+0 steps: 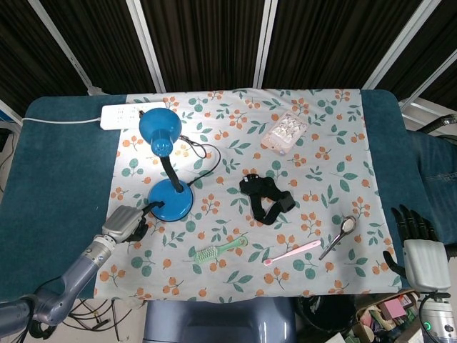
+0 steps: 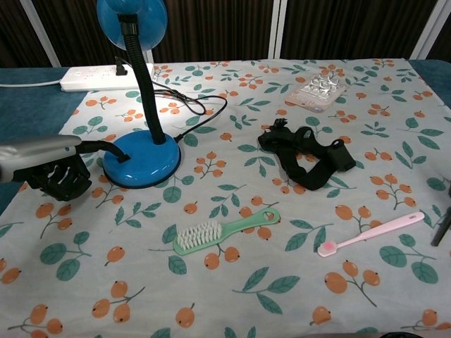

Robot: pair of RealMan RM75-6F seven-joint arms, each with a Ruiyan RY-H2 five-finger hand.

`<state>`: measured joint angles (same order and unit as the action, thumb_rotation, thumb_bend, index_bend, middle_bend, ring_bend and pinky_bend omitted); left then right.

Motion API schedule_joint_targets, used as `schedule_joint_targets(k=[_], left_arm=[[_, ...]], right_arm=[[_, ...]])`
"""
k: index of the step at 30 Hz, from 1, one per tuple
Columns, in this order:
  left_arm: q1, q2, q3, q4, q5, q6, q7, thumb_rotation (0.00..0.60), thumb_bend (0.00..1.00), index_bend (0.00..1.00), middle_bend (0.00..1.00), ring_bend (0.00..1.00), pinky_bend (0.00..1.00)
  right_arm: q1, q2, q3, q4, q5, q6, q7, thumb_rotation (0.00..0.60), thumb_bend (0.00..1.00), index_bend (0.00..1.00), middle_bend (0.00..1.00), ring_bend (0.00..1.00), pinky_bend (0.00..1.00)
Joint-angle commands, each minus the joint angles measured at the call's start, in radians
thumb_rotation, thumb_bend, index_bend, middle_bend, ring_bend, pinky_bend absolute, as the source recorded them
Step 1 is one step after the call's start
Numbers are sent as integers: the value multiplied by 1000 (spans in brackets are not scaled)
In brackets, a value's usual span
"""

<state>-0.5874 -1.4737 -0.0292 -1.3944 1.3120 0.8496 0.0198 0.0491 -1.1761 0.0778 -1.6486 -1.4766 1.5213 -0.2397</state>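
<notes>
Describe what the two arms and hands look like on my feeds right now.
The left hand has a silver-grey metal back and black fingers; its forearm is a smooth blue-grey tube ending in a lighter silver wrist. The right hand has a pale grey-white boxy palm shell with black fingers rising from it. No markings are legible on either hand.

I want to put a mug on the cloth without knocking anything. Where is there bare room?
Bare patches: the near left corner, in front of the green brush; the far right corner beyond the blister pack; and the middle strip between lamp base and black strap. Crowded: around the lamp with the left hand, its cord and the power strip.
</notes>
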Motion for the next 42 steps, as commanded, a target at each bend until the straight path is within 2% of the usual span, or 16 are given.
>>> schedule_joint_targets(k=[1,32,38,42], left_arm=[[0,-2,2,2,-1,1,5,600,581,135,793,653,716],[-10,-24,6,39,-35,-31,25,600,581,163,797,656,716],[-13,-15,-5,25,-10,2,28,600,581,163,797,656,716],[-10,13,-21,-14,24,62,41,600,580,163,794,655,716]], right_arm=[[0,0,0,0,0,-1,1,600,178,0,39,64,127],[1,1,1,0,3,-2,1,600,177,0,40,64,127],[1,0,1,0,4,-2,0,600,177,0,39,64,127],[1,0,1,0,4,-1,0,600,177,0,39,64,127]])
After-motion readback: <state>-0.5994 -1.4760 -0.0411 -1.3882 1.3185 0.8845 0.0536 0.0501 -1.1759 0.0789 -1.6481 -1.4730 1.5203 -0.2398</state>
